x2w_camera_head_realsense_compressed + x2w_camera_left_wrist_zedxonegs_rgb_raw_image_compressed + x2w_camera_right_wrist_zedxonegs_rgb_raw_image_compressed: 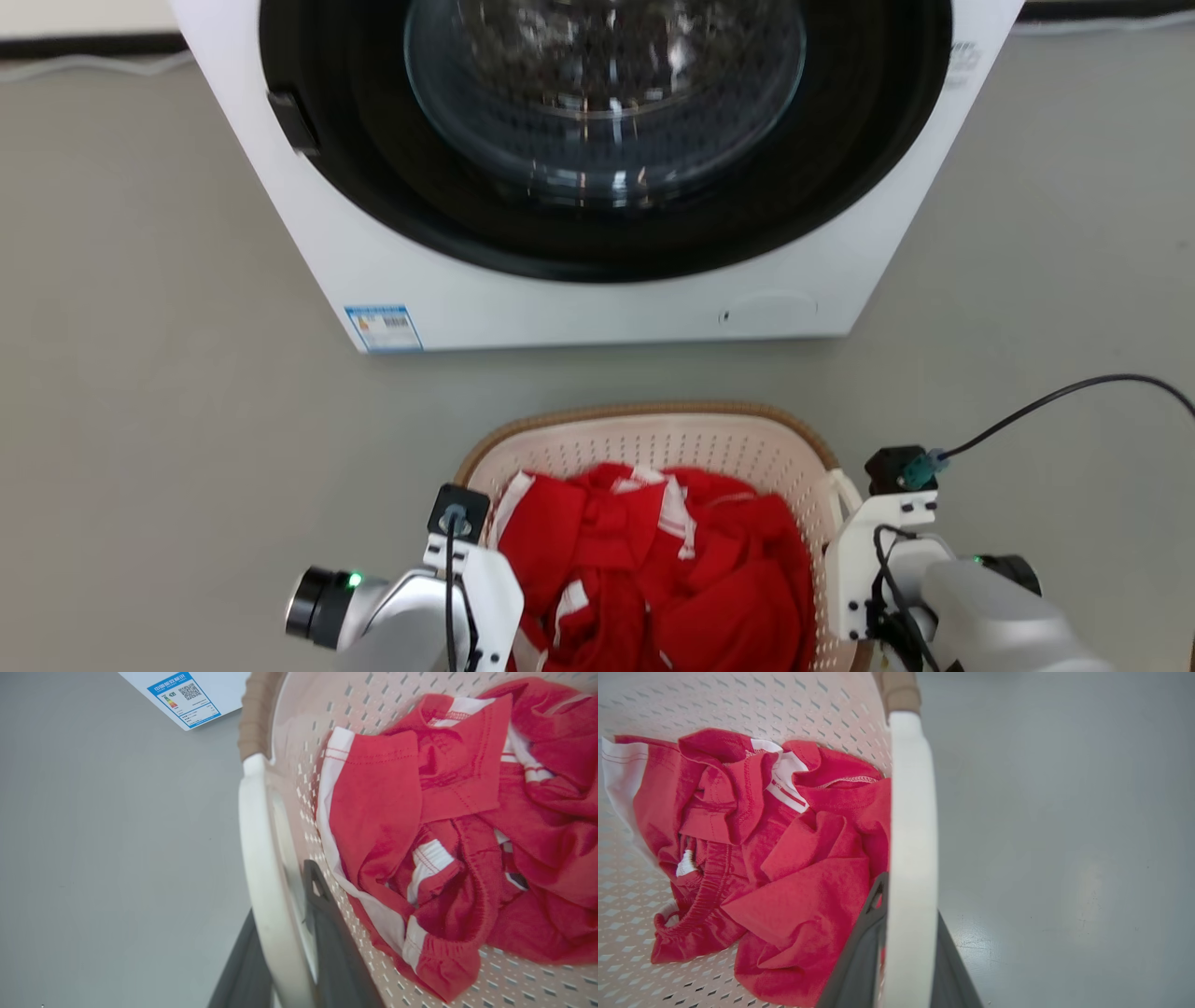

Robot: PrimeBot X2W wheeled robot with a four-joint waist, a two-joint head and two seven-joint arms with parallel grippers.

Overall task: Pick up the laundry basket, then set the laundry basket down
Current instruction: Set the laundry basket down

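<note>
Clamping nearly shut on the white side loops [261,849] of a cream-white, brown-rimmed perforated plastic laundry basket [672,439] at lower centre, the left gripper [280,891] and right gripper [910,896] are holding it below a large white washing machine [597,313].

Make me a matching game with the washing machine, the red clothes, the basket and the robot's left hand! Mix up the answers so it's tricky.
Things:
1 washing machine
2 red clothes
3 laundry basket
4 left hand

Descriptions:
A cream with a brown rim
B piled inside the basket
C big, white, with a round dark door
D gripping the basket's side

Pairs: 1-C, 2-B, 3-A, 4-D
</note>
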